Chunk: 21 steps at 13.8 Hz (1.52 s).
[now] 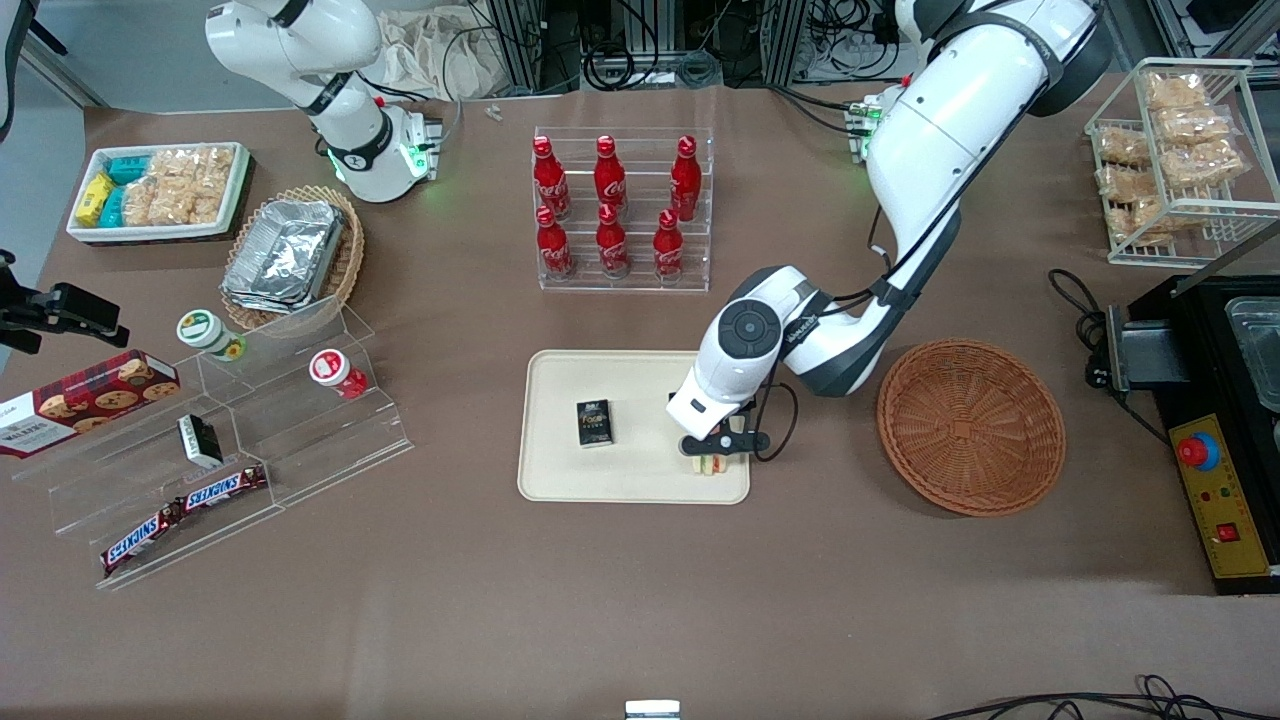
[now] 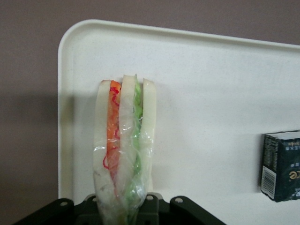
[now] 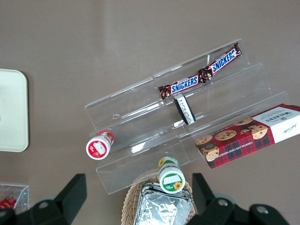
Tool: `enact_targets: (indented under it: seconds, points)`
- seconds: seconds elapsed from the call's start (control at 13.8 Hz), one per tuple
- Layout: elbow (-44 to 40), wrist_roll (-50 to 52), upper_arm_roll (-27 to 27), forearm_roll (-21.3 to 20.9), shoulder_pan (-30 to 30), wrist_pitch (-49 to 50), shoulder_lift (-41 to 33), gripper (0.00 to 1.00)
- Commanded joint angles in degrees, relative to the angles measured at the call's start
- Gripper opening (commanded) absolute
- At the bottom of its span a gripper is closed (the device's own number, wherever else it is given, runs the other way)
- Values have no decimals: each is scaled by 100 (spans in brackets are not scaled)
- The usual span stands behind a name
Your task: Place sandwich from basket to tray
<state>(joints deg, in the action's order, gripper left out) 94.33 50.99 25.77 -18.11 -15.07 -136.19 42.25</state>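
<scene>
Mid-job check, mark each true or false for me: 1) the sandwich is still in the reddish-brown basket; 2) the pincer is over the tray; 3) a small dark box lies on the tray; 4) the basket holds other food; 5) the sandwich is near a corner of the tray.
1) False. The sandwich is over the tray, at the pincer, not in the basket.
2) True. The pincer is above the tray's end that lies toward the basket.
3) True. A small dark box lies on the tray, apart from the sandwich.
4) False. The basket has nothing in it.
5) True. The wrist view shows it close to a rounded corner of the tray.
</scene>
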Motion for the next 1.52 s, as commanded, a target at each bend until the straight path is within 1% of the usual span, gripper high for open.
enact_targets:
  seconds: [0.0, 0.14, 0.22, 0.36, 0.43, 0.58, 0.65, 0.8, 0.94, 1.01, 1.08, 1.16, 1.3, 1.37, 1.45]
  points:
    - [33, 228, -36, -140, 3, -40, -77, 100]
    - [-37, 271, 16, 69, 214, 318, -199, 100]
    - [-81, 211, 8, 175, 223, 608, -409, 100]
    - [-125, 254, -1, 229, 241, 1232, -848, 100]
    - [-125, 210, 7, 290, 406, 1496, -1050, 100]
    - [-117, 175, 25, 702, 496, 1639, -1455, 100]
    - [-91, 175, 16, 729, 522, 1735, -1596, 100]
    - [-82, 27, 34, 747, 759, 2103, -1816, 100]
    - [40, -656, 25, 1070, 1074, 2533, -2271, 100]
    - [216, -1191, 42, 1290, 1433, 2710, -2570, 100]
    - [452, -1805, -44, 1571, 1480, 2825, -2956, 100]
    - [733, -2316, -419, 1782, 1472, 2904, -3308, 100]
    - [1523, -3545, -1324, 1890, 1148, 3010, -4133, 100]
    - [1936, -4048, -1589, 1890, 1146, 3002, -4477, 100]
    - [2131, -4418, -1662, 1881, 1207, 3028, -4663, 100]
